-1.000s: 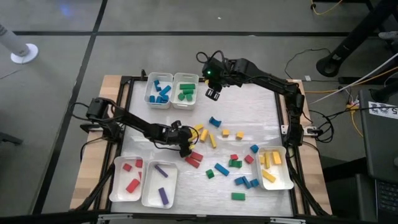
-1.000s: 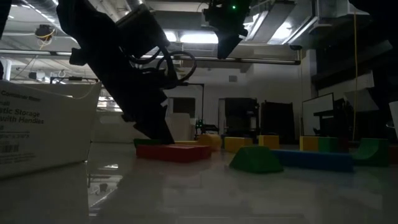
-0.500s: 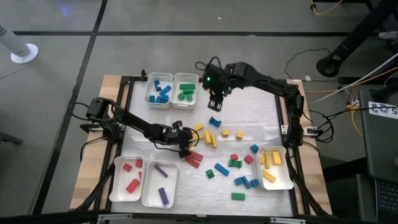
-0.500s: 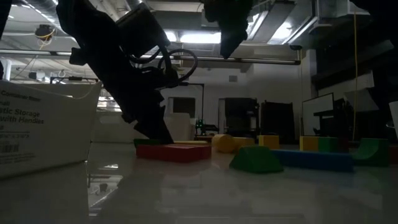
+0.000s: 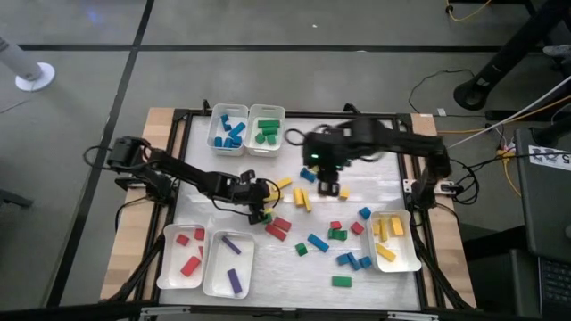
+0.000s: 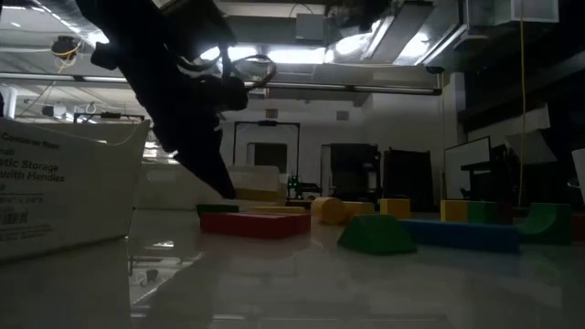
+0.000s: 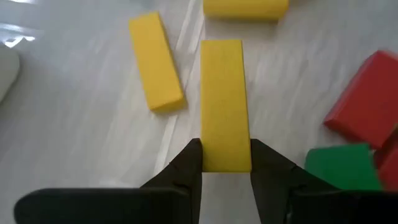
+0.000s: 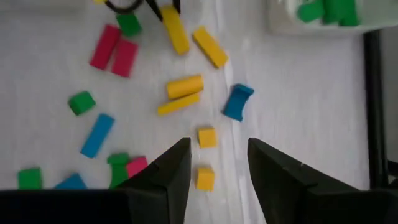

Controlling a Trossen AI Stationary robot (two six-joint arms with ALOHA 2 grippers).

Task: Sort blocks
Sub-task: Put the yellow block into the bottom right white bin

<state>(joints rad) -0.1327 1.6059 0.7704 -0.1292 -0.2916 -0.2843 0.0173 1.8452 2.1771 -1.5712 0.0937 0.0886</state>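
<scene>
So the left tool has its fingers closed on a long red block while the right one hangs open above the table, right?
Not quite: the block is yellow, not red. The left wrist view shows the left tool closed on one end of a long yellow block; a red block lies off to the side, untouched. The rest holds: the right tool hangs open above the table.

High view looks straight down; low view skims level across the table [image 5: 375,147] (both share the blocks [image 6: 260,223]); wrist views sit close
</scene>
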